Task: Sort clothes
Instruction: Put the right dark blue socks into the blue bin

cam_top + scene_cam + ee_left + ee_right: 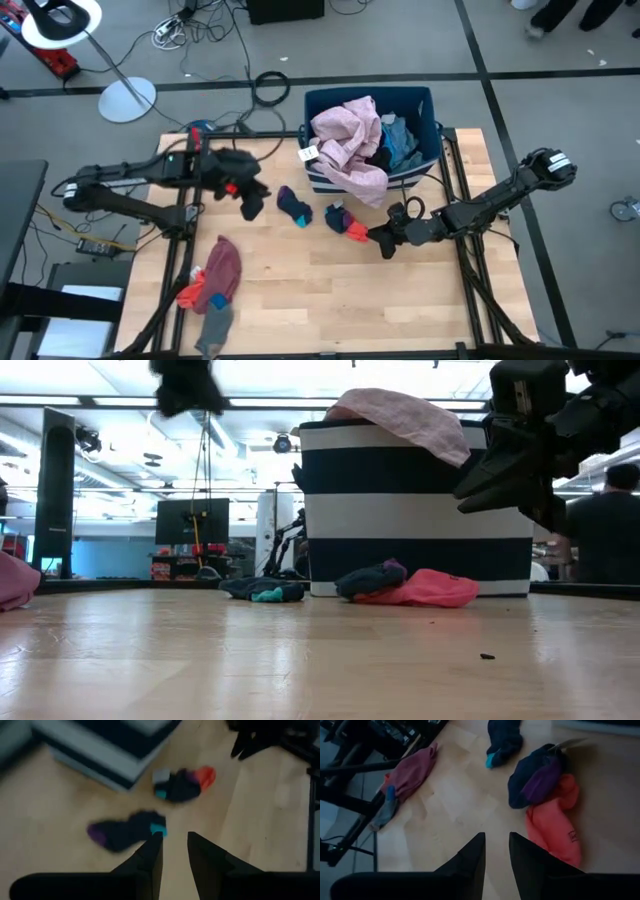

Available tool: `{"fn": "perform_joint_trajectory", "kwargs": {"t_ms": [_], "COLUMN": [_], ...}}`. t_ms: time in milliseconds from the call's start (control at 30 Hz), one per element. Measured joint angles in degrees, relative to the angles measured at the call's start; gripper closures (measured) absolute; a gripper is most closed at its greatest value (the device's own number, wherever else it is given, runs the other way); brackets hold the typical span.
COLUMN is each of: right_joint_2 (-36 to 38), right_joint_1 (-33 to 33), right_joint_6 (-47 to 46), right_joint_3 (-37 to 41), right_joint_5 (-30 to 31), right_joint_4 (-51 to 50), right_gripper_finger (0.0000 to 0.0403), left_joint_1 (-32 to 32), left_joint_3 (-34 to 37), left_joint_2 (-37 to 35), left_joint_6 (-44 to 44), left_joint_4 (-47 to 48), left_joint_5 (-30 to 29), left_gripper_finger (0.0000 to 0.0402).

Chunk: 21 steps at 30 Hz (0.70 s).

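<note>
Right fingers (384,243) hover narrowly parted, grasping nothing, just beside the coral-and-navy sock bundle (346,221) on the bench (330,300). Left fingers (247,196) hover part open and empty near the striped bin (325,178), beside a dark sock (294,206).

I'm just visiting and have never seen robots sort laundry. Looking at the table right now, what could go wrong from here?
1. The pink garment spills over the striped bin rim and could slide out onto the table.
2. The dark and orange sock bundle lies tangled, so the right gripper beside it might lift several pieces at once.
</note>
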<state>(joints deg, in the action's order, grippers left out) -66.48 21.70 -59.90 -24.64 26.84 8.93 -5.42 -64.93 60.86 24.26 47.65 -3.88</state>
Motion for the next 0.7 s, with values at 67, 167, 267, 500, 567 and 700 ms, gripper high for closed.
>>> {"fn": "perform_joint_trajectory", "kwargs": {"t_ms": [67, 167, 267, 500, 567, 700], "right_joint_2": [0.0, 0.0, 0.0, 0.0, 0.0, 0.0], "right_joint_1": [-0.9, -2.2, -3.0, -3.3, -2.5, -1.8], "right_joint_6": [1.2, 2.5, 3.2, 2.5, 2.8, 6.7], "right_joint_3": [0.0, 0.0, 0.0, -0.8, -2.9, -9.7], "right_joint_5": [0.0, 0.0, 0.0, -4.4, -4.3, -4.5], "right_joint_4": [0.0, 0.0, 0.0, -0.9, -4.3, -15.7], "right_gripper_finger": [0.0317, 0.0323, 0.0328, 0.0336, 0.0351, 0.0392], "left_joint_1": [0.5, 1.2, 2.5, 5.1, 5.7, 6.7], "left_joint_3": [5.1, 11.6, 17.2, 30.0, 33.4, 38.5], "left_joint_2": [-2.4, -4.8, -6.7, -12.4, -14.5, -18.3], "left_joint_6": [4.8, 7.8, 7.9, 9.2, 9.2, 6.6], "left_joint_4": [-1.9, -3.1, -5.3, -24.1, -31.0, -39.9], "left_joint_5": [0.0, 0.0, -0.2, -1.8, -1.7, -1.6], "left_gripper_finger": [0.0308, 0.0308, 0.0308, 0.0308, 0.0308, 0.0308]}}
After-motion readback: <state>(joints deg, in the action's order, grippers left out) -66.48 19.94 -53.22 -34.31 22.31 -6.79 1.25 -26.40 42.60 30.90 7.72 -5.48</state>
